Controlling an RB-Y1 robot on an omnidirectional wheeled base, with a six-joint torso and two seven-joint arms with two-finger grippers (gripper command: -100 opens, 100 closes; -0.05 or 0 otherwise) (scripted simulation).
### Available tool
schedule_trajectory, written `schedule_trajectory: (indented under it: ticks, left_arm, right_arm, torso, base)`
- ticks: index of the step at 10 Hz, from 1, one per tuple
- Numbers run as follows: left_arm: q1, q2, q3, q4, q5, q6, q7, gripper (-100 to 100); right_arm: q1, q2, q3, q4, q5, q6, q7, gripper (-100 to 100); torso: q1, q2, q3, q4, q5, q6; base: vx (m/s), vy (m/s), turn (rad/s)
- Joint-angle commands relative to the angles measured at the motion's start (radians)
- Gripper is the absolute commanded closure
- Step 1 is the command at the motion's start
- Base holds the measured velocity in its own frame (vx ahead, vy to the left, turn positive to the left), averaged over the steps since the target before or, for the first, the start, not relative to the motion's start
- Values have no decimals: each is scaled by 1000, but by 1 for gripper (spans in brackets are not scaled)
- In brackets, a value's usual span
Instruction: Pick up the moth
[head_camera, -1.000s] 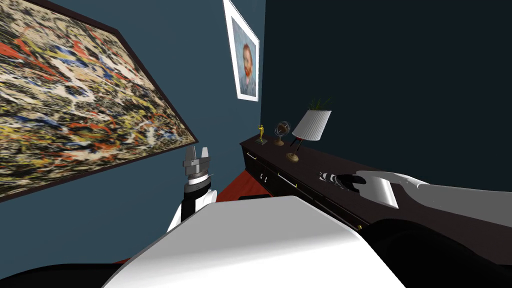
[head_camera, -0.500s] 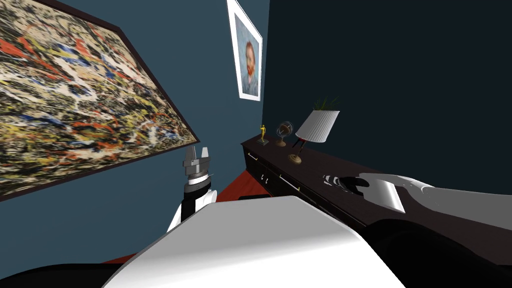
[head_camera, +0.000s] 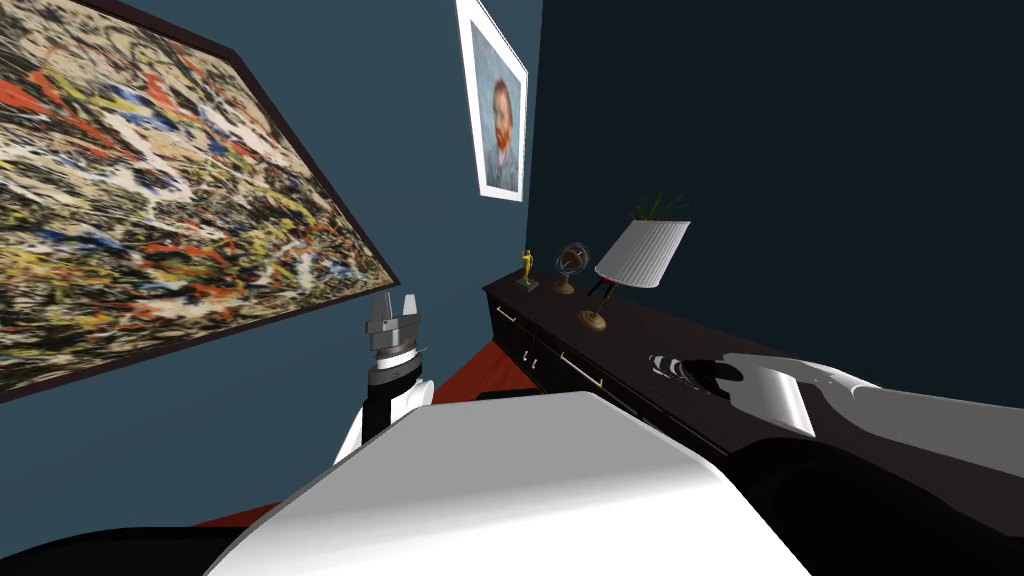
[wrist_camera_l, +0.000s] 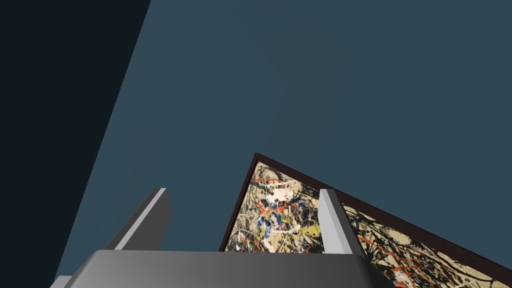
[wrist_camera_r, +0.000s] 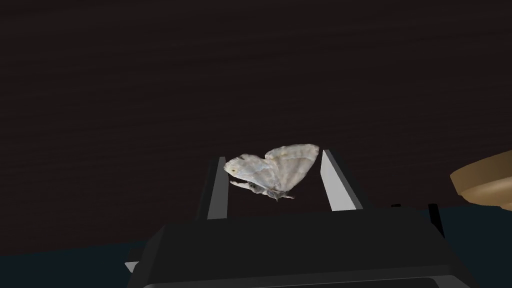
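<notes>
A pale grey-white moth (wrist_camera_r: 272, 170) sits between the two fingers of my right gripper (wrist_camera_r: 273, 156), its wings reaching both blades. The fingers stand narrower than fully open and press its sides. Behind it lies the dark brown top of the dresser (wrist_camera_r: 200, 75). In the head view my right gripper (head_camera: 668, 365) reaches over that dresser top (head_camera: 640, 330), close to its surface. My left gripper (head_camera: 393, 305) is raised near the blue wall; its fingers (wrist_camera_l: 330, 220) stand wide apart with nothing between them.
On the dresser beyond the right gripper stand a white-shaded lamp (head_camera: 645, 252) on a tan round base (wrist_camera_r: 485, 182), a small globe (head_camera: 570, 262), a gold statuette (head_camera: 526, 268) and a plant (head_camera: 660, 205). A red floor (head_camera: 480, 375) lies in front of the drawers.
The whole head picture has shifted a little, so my head or base has moved. The right gripper stays over the same part of the dresser; the left arm has not moved.
</notes>
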Motion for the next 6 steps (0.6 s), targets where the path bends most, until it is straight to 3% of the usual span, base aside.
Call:
schedule_trajectory:
  ticks: [1, 4, 5, 6]
  left_arm:
    - [0, 0, 0, 0, 0, 0, 0, 0]
    - [0, 0, 0, 0, 0, 0, 0, 0]
    - [0, 0, 0, 0, 0, 0, 0, 0]
    - [0, 0, 0, 0, 0, 0, 0, 0]
  right_arm:
    - [0, 0, 0, 0, 0, 0, 0, 100]
    - [0, 0, 0, -1, 0, 0, -1, 100]
    - [0, 0, 0, -1, 0, 0, 0, 0]
    - [-1, -29, -3, -14, -17, 0, -4, 100]
  torso:
    - [0, 0, 0, 0, 0, 0]
    - [0, 1, 0, 0, 0, 0]
    - [0, 1, 0, 0, 0, 0]
    - [0, 1, 0, 0, 0, 0]
  base:
    - [0, 0, 0]
    - [0, 0, 0]
    - [0, 0, 0]
    - [-24, 5, -64]
